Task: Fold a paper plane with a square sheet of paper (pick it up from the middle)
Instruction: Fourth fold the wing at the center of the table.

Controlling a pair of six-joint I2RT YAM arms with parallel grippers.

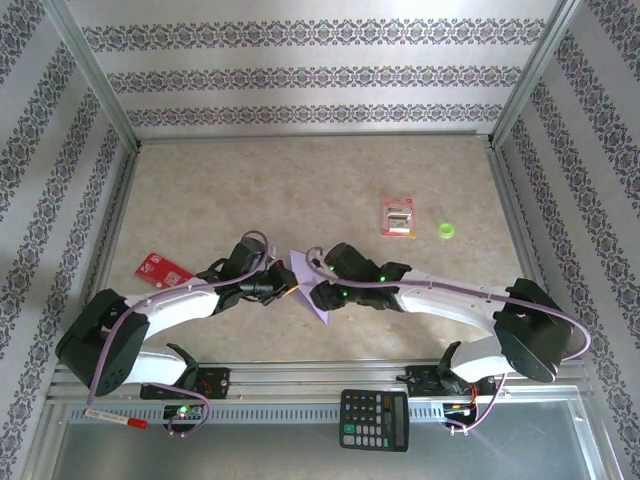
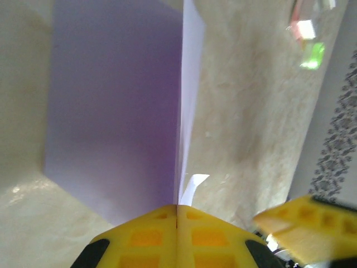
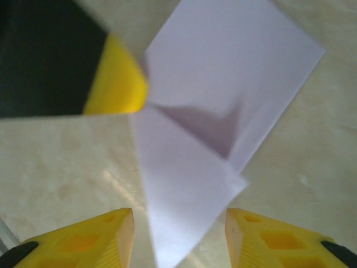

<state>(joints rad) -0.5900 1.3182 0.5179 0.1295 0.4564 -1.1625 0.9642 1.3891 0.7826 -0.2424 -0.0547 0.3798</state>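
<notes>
The square sheet of paper (image 1: 303, 272), pale lavender and partly folded, is held up between my two grippers near the table's front middle. My left gripper (image 1: 285, 288) is shut on the sheet; in the left wrist view its yellow fingers (image 2: 139, 237) meet with the folded edge pinched between them, and the paper (image 2: 111, 111) stands edge-on ahead. My right gripper (image 3: 179, 229) is open, with a pointed flap of the sheet (image 3: 184, 190) lying between its fingers without touching them. The left gripper's yellow fingertip (image 3: 118, 84) grips the paper at upper left in that view.
A red-and-white packet (image 1: 398, 216) and a small green ring (image 1: 446, 232) lie at the right rear. A red packet (image 1: 163, 269) lies at the left. A calculator (image 1: 374, 419) and a marker pen (image 1: 115, 418) rest on the front rail.
</notes>
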